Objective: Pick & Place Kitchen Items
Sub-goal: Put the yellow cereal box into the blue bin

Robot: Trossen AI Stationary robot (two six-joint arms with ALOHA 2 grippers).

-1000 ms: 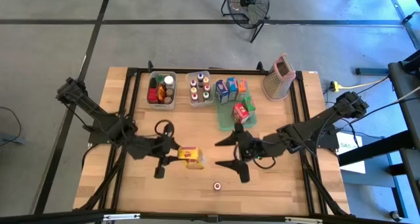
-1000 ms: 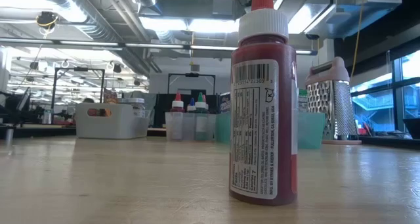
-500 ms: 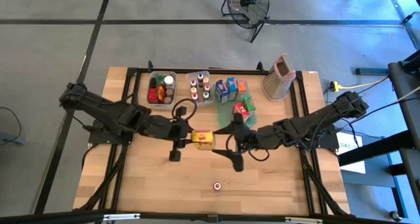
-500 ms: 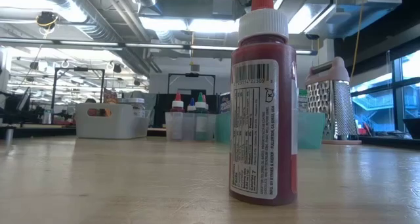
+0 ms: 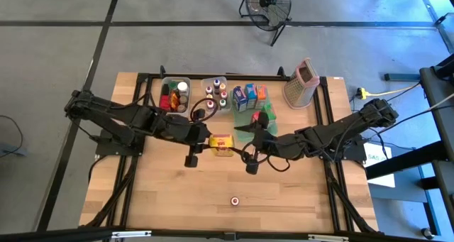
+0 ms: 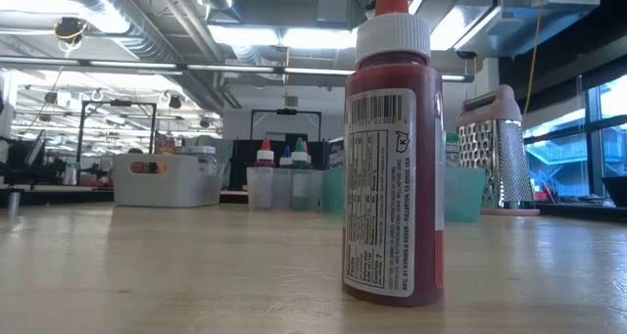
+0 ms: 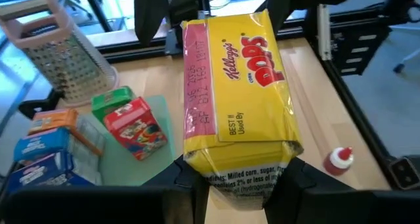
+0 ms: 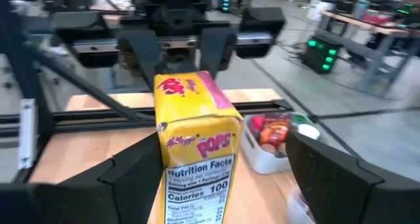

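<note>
Left claw [image 5: 211, 144] grips yellow carton [image 5: 222, 145], btwn open right claw [image 5: 248, 147] fingers

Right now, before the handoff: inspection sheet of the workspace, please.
Surface: wooden slatted table, on a dark frame.
Job's things: yellow Corn Pops cereal carton held at mid-table; small red bottle upright near the front edge; blue, orange, red and green cartons in the green bin; spice jars and cans in a grey bin, squeeze bottles in a clear one.
Clutter: pinkish-grey box grater at the back right.
Grippers: left gripper shut on the cereal carton; right gripper open, straddling the carton's other end.
Cables: yellow cord right of the table.
Surroundings: floor fan behind; no people seen.
</note>
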